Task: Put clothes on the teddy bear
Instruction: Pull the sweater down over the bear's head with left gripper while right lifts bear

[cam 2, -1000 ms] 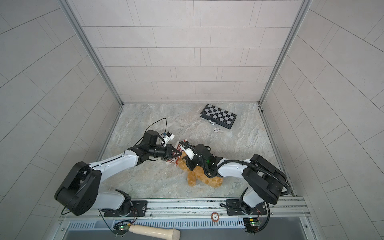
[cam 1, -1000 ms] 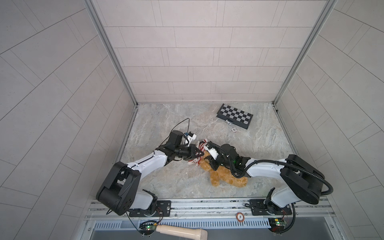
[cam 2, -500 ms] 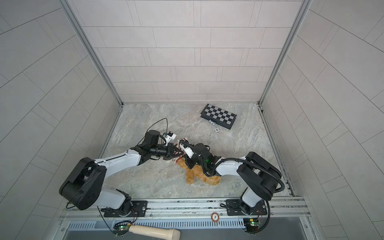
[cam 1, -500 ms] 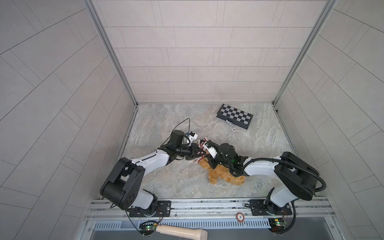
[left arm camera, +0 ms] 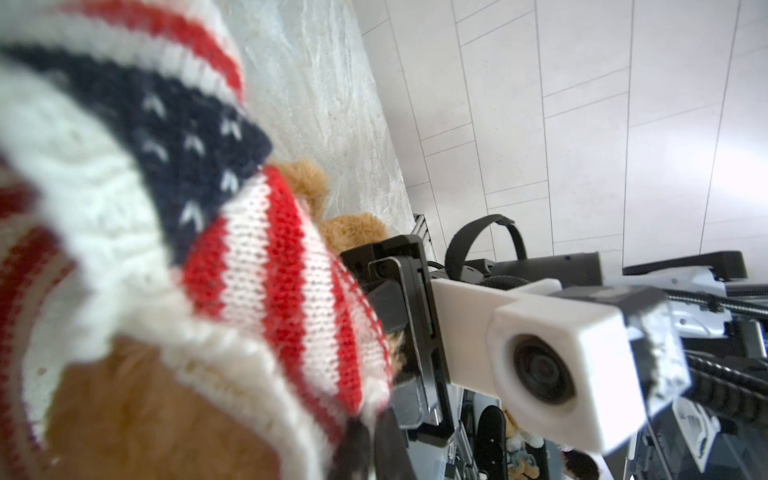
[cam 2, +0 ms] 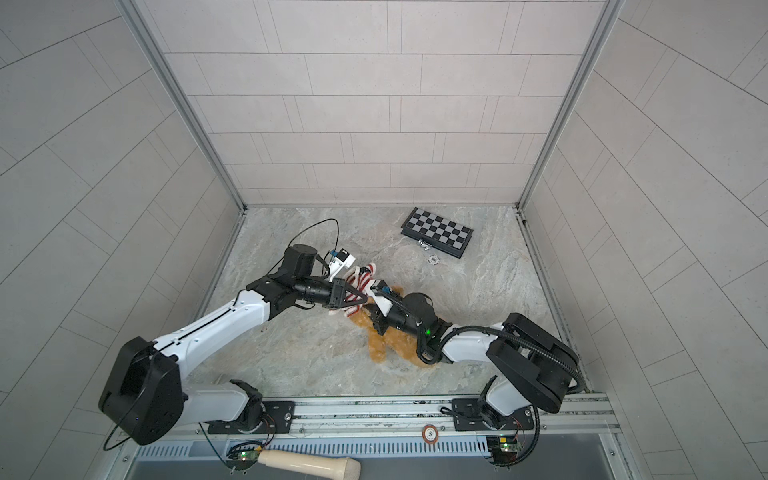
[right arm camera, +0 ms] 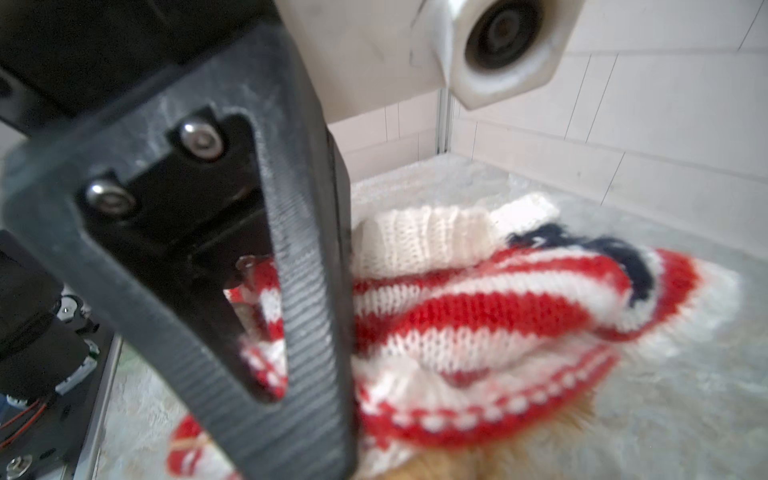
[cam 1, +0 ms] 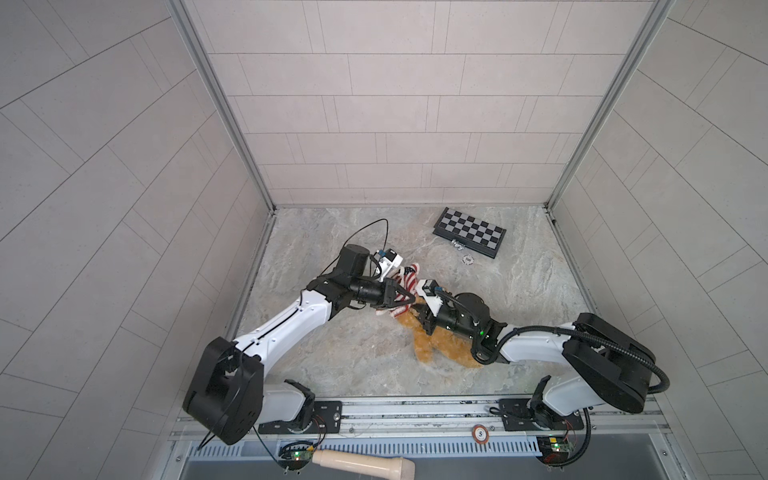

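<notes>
Two grippers are facing each other tip to tip over the middle of the marble tabletop [cam 1: 332, 365]. In both top views the teddy bear [cam 1: 428, 345] [cam 2: 384, 345] is lying on the tabletop just right of centre, its legs pointing toward the front rail and its upper end lying beneath the grippers. A flag-pattern knit sweater [cam 1: 405, 282] [cam 2: 359, 278] is bunching over that upper end, leaving the tan body and legs bare. In the left wrist view, golden fur is showing below the sweater's white hem [left arm camera: 232, 374]. The left gripper [cam 1: 409, 297] [cam 2: 361, 297] is clenching the striped fabric, its fingers pinched together. The right gripper [cam 1: 417, 313] [cam 2: 371, 316] is pressing in from the opposite side against the bear and the sweater. Its fingertips are lying hidden behind the fabric, so whether it is grasping anything cannot be told. A folded chessboard [cam 1: 469, 232], with a poker chip [cam 1: 468, 259] just beside it, is resting well apart near the back wall.
</notes>
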Controlling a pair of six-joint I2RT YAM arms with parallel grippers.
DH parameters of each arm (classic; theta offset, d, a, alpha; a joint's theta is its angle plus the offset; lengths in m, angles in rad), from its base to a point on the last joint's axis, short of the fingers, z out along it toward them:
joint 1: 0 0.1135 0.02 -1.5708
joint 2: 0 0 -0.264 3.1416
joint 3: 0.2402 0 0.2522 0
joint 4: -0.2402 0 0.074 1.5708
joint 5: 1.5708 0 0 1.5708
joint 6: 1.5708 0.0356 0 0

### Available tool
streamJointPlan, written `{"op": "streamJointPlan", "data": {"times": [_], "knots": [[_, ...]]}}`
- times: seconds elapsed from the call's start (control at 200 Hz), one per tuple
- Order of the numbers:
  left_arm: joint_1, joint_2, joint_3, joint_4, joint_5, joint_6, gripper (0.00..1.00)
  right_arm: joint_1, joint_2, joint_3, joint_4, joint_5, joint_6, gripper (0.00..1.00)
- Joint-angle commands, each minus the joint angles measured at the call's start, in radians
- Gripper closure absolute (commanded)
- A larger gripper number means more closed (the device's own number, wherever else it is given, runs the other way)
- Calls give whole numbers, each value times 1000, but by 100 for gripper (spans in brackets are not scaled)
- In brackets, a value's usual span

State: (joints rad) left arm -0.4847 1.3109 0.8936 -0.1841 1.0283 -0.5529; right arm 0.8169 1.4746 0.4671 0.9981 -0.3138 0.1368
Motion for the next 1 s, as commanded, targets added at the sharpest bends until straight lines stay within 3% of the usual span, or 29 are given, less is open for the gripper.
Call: {"op": "streamJointPlan", "data": {"times": [0.0, 0.12, 0.235, 0.436, 0.571, 0.641, 0.751, 0.866, 0.996], "knots": [[-2, -22, 62, -151, 2, 109, 100, -2, -2, 25, 250, 3, -19, 100], [-8, -52, 100, -217, -33, 135, 100, -12, 32, 15, 392, 39, -8, 100], [-9, -76, 119, -262, -77, 154, 100, -24, 57, 43, 414, 38, -25, 100], [-9, -108, 139, -281, -166, 161, 80, -31, 78, 65, 427, 19, -60, 100], [-9, -108, 155, -265, -182, 136, 79, -30, 61, 60, 427, 17, -94, 100], [-50, -110, 162, -249, -199, 121, 76, -27, 55, 60, 427, 15, -106, 100], [-62, -122, 160, -173, -192, 57, 55, -25, 41, 50, 427, 18, -112, 100], [-65, -160, 167, -130, -135, 16, 54, -25, 9, 31, 427, 22, -130, 100], [-62, -222, 189, -196, -108, 44, 51, -30, -33, 7, 425, 35, -145, 100]]}}
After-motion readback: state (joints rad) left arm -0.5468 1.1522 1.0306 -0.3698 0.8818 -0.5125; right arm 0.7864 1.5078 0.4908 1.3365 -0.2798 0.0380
